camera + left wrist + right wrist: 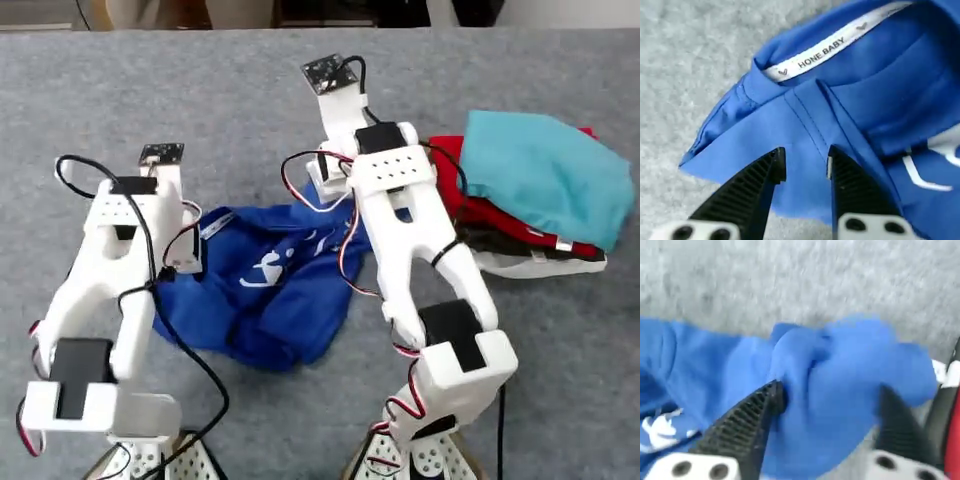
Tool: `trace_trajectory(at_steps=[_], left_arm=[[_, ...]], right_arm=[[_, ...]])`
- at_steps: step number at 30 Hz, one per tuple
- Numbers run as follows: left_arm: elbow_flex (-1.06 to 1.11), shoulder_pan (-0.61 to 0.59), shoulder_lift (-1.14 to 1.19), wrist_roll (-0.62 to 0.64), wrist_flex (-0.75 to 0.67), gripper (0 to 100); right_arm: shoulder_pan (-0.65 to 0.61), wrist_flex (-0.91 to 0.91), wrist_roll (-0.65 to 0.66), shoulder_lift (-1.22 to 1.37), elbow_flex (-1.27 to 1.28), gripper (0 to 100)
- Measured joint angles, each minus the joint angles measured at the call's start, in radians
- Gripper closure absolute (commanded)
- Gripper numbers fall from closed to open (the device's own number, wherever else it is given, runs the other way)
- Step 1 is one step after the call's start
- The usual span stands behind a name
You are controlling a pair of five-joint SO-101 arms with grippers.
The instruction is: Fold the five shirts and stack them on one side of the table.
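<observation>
Left gripper (pixel 805 162) open, tips just over shirt (pixel 805 115) by collar (ready to pinch). Right gripper (pixel 830 395) open wide, bunched shirt edge between tips. Stack (pixel 540 190) waits just beside it.

Seemingly a robotics lab bench: grey felt-covered table (pixel 90 90) bearing two white wired arms (pixel 410 230).

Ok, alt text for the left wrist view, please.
The left gripper, black ridged fingers open, sits over a crumpled blue shirt near its collar. White neck tape runs along the collar, and the grey table covering shows beside the shirt.
</observation>
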Motion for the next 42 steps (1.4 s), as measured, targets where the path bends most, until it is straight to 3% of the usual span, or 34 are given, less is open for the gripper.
trace_trajectory(at_steps=[6,12,20,28,31,32,38,42], left_arm=[[-0.058,-0.041,0.054,0.133,-0.072,85],[-0.132,-0.078,0.058,0.324,-0.072,85],[-0.091,-0.014,0.064,0.341,-0.092,85],[0.009,-0.018,0.064,0.393,-0.25,86],[0.029,-0.02,0.064,0.393,-0.265,94],[0.029,-0.02,0.064,0.393,-0.269,99],[0.012,-0.041,0.064,0.359,-0.269,98],[-0.117,-0.11,0.066,0.311,-0.269,98]], right_arm=[[0.0,0.11,0.044,-0.075,0.0,68.3],[0.0,0.147,0.051,-0.103,0.0,69.1],[0.0,0.144,0.051,-0.103,-0.002,69.1],[0.035,0.143,0.051,-0.103,-0.002,69.1],[0.058,0.144,0.051,-0.103,-0.002,69.1],[0.063,0.149,0.051,-0.103,-0.002,69.1],[0.063,0.232,0.103,-0.103,-0.002,69.5],[0.068,0.333,0.137,-0.103,-0.002,69.5]])
